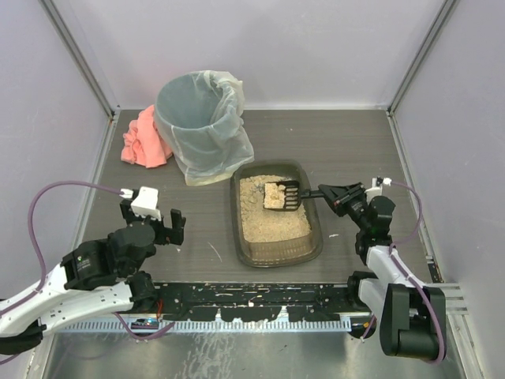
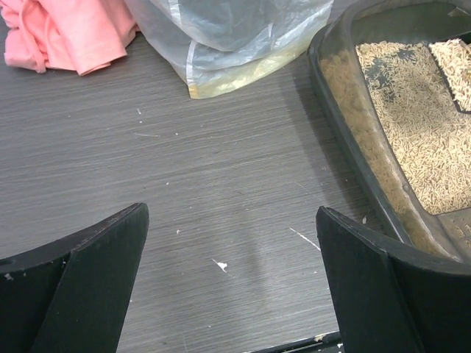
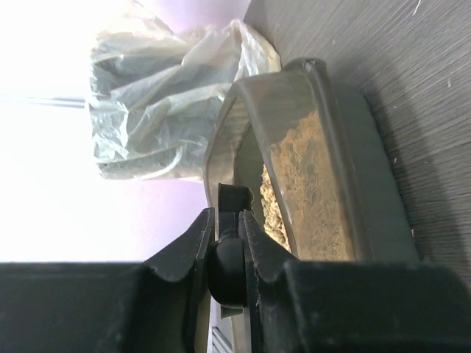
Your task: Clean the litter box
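Grey wood-grain bench (image 1: 355,150), pale lilac walls (image 1: 316,47). Litter box (image 1: 278,254) mid-bench, near-right of bin (image 1: 197,110). Left hand (image 1: 151,225) wide, empty. Right hand (image 1: 325,193) clamps scoop (image 1: 282,195) handle over the box; the right wrist and top external views show the pinch. All views show white specks (image 2: 219,264).

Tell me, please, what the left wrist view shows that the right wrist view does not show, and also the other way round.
Only the left wrist view shows the pink cloth at the top left, and the left gripper, open above the table with nothing between its fingers. Only the right wrist view shows the right gripper, shut on the black scoop handle. Both views show the litter box with beige litter inside, the bin with its clear plastic liner, and the table.
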You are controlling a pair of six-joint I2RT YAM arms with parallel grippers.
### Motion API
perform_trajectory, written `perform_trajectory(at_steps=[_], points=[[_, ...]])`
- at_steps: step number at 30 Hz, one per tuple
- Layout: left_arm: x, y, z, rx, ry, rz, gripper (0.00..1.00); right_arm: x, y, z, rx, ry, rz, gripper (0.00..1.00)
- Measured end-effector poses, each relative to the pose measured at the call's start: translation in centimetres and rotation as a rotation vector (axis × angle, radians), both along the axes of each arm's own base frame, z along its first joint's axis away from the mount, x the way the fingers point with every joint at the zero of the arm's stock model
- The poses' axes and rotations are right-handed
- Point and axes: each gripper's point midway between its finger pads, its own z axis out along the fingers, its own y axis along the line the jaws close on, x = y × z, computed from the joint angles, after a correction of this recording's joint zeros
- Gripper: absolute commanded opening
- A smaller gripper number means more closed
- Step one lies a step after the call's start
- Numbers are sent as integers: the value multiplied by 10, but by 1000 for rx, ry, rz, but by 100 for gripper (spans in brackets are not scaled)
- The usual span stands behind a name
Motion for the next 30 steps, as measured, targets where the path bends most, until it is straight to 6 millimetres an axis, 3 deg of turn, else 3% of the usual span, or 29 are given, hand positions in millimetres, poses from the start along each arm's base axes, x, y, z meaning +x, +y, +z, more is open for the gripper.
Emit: perform_trajectory(at_steps=[6,9,13,30], points=[[-4,9,-3,-29,-12,7,98,-5,5,9,28,-48,28,1],[-4,9,-6,-30,-5,12,98,-4,-2,12,43,-63,-6,1],[-4,7,-8,-22,4,13,98,-7,7,13,58,-67,35,1],[-5,-5,-35,-6,84,20,98,-12,-6,9,98,-57,-13,1]])
